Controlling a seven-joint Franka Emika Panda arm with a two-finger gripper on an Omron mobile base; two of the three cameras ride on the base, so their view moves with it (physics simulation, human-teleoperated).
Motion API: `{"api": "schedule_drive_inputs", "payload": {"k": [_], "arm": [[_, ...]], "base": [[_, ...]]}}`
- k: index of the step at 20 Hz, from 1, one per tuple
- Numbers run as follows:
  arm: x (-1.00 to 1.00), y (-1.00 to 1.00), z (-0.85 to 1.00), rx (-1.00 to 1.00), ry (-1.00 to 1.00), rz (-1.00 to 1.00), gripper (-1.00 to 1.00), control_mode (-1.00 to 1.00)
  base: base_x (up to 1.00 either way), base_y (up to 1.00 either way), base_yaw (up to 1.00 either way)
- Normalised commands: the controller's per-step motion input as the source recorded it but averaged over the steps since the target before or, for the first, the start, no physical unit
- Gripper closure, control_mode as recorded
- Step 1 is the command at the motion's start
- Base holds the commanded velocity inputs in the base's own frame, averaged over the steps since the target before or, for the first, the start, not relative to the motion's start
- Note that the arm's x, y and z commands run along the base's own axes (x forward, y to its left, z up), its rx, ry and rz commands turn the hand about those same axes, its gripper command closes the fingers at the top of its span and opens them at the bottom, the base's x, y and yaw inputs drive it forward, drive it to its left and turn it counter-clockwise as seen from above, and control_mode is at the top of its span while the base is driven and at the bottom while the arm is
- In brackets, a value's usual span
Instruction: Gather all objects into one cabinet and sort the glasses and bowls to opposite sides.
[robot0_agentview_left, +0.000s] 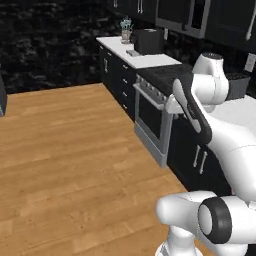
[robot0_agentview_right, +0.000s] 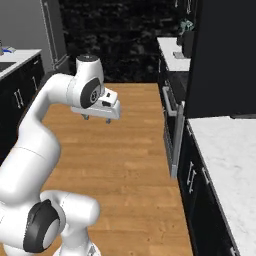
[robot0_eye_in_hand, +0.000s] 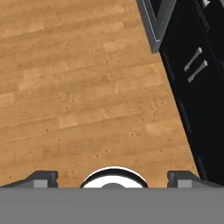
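Arm folded up over the wood floor (robot0_agentview_right: 125, 150), hand pointing down, gripper (robot0_agentview_right: 97, 119) well above the boards and clear of the black drawer units (robot0_eye_in_hand: 192, 78); in the right base view only two short dark stubs show under the white hand, too small there to judge the gap. In the hand view the two fingertips (robot0_eye_in_hand: 41, 178) sit at opposite sides of the lower edge, spread wide, with a round white-and-black part of the robot between them and nothing grasped. The same view cuts the drawer units off at the right edge; two short silver pulls (robot0_eye_in_hand: 195, 64) are legible, the rest is flat black. The steel-fronted oven (robot0_agentview_left: 150, 117) stands between the base cabinets along the right wall; in the left base view the robot's own arm hides part of its near end. Far end of the white counter (robot0_agentview_left: 150, 59): a dark boxy appliance (robot0_agentview_left: 148, 40) and, at the back corner, a small vase with pale flowers (robot0_agentview_left: 126, 29), both blurred and small. Overhead, black wall cabinets (robot0_agentview_left: 227, 20) are cropped by the top edge, and one long silver bar handle (robot0_agentview_left: 251, 25) is partly cut at the right edge. In the right base view a tall black panel (robot0_agentview_right: 225, 55) blocks what lies behind it on the near marble counter (robot0_agentview_right: 225, 160). Bowl and cups: cannot locate them; whether they sit behind that panel cannot be told.
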Motion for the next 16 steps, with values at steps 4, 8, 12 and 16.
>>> {"api": "schedule_drive_inputs", "payload": {"k": [4,8,12,16], "arm": [[0.00,0.00,0.00,0.00,0.00,0.00,-1.00,1.00],[0.00,0.00,0.00,0.00,0.00,0.00,-1.00,1.00],[0.00,0.00,0.00,0.00,0.00,0.00,-1.00,1.00],[0.00,0.00,0.00,0.00,0.00,0.00,-1.00,1.00]], "base": [[0.25,0.41,0.60],[0.36,0.39,0.58],[0.42,0.37,0.59],[0.43,0.35,0.59]]}}
